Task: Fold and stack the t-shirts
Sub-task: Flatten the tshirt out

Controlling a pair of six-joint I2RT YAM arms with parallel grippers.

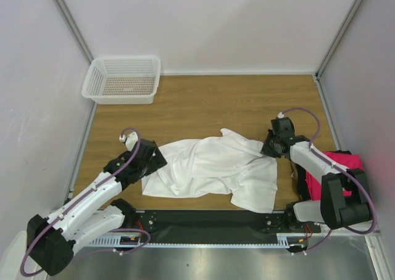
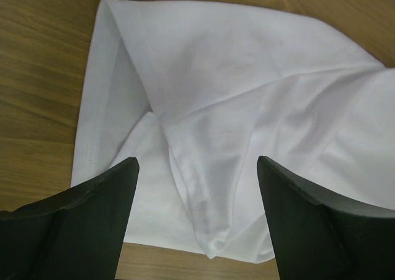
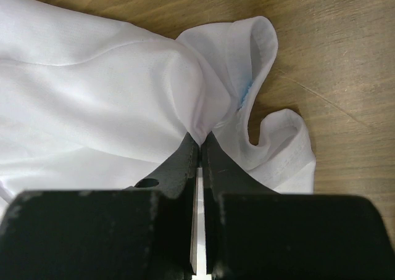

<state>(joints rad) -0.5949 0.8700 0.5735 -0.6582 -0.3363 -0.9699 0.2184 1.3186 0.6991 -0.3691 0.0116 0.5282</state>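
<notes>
A large plain white cloth t-shirt (image 1: 210, 169) lies crumpled on the brown wooden table (image 1: 216, 101). Over the shirt's left hem, the left gripper (image 2: 196, 163) hangs with its jaws spread wide, holding nothing. At the shirt's right end, the right gripper (image 3: 200, 138) is clamped on a fold by the collar, near a small blue tag (image 3: 245, 95). Right of the shirt, a magenta-pink cloth t-shirt (image 1: 342, 163) lies bunched, partly under the right arm. Well beyond the shirt's far left corner stands a white mesh plastic basket (image 1: 122, 79), its mesh floor showing inside.
</notes>
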